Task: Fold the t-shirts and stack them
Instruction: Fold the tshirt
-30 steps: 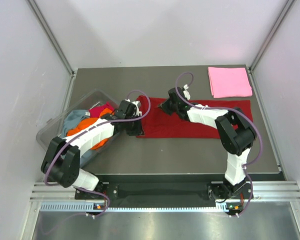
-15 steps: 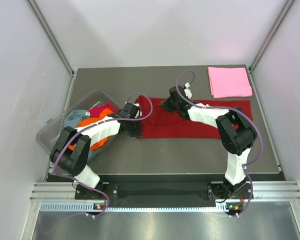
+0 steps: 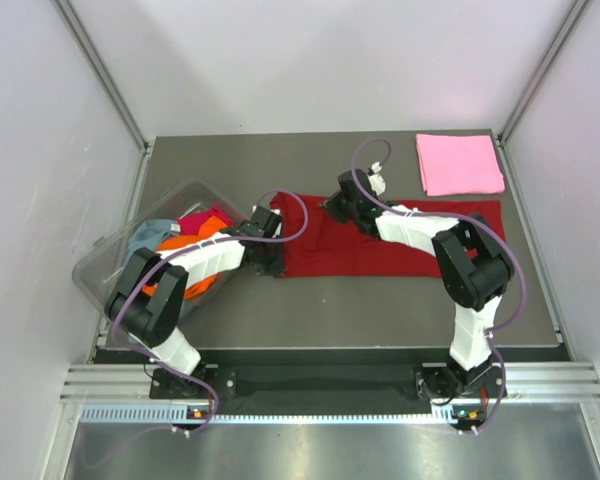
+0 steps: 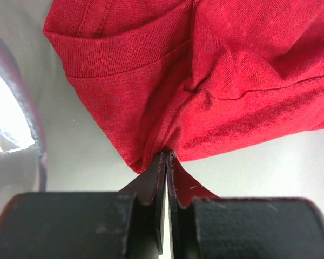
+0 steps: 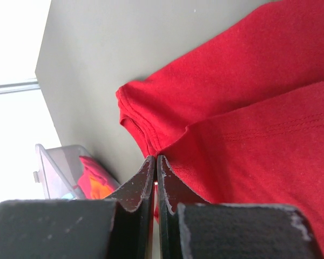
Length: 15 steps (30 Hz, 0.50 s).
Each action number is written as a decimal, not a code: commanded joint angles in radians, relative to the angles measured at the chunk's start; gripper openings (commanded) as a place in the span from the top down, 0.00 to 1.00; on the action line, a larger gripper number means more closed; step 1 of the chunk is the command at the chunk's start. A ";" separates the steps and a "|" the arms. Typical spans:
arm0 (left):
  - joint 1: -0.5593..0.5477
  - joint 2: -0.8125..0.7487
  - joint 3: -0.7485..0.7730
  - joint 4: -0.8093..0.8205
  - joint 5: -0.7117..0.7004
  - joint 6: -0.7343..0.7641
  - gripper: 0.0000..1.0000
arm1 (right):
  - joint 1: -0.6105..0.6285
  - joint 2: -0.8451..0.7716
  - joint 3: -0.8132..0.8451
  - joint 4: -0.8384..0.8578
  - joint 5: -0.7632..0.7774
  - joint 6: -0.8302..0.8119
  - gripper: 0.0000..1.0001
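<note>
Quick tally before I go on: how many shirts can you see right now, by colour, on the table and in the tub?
dark red shirt, spread on the table: 1
light pink shirt, folded, far right corner: 1
orange shirt, in the clear tub: 1
grey-blue shirt, in the tub: 1
magenta shirt, in the tub: 1
Total in view: 5; the tub may hide more.
</note>
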 commanded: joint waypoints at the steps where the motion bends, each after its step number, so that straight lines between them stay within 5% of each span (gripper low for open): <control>1: 0.001 0.013 0.004 0.034 -0.024 -0.003 0.93 | -0.016 0.002 0.053 0.010 0.039 -0.019 1.00; 15: -0.001 0.024 -0.009 0.028 -0.043 -0.007 0.94 | -0.020 0.016 0.079 0.010 0.082 -0.025 1.00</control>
